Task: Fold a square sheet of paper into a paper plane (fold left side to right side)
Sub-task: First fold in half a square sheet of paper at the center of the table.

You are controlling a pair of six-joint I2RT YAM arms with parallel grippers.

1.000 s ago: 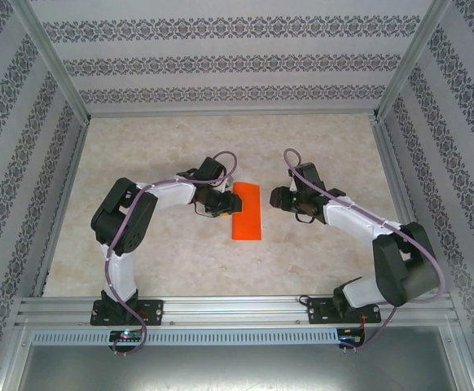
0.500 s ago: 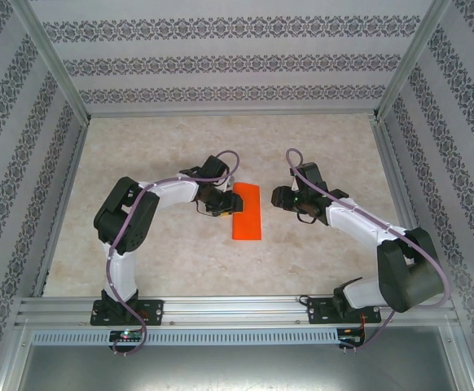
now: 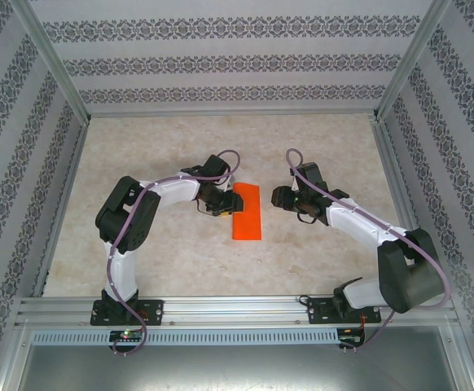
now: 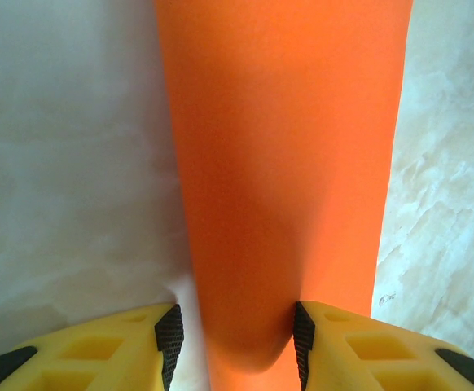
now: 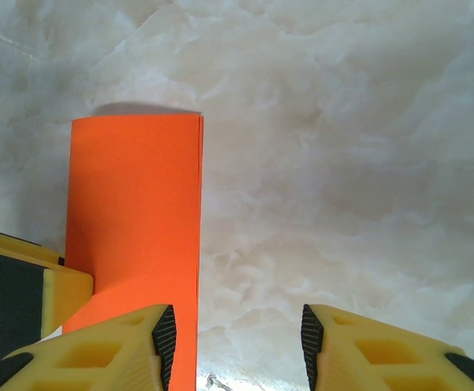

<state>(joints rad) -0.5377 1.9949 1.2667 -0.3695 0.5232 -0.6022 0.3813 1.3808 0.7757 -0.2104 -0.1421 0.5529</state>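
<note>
Left end effector [image 4: 235, 326], fingers apart, astride the left edge of a thin, bright orange square sheet of paper [image 3: 247, 212] folded to a narrow rectangle. Lies midway on the pale marbled surface [image 3: 318, 147]. Right end effector [image 5: 237, 326], also parted, at its long edge. Risks a skewed crease or bowed layers under sideways drag.

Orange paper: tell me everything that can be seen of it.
The orange paper is thin, plain and matte, folded into a narrow double-layered rectangle. It lies on the marbled table. One side sits between the left tool's fingers; whether they pinch it is unclear. The open right tool hovers beside it.
</note>
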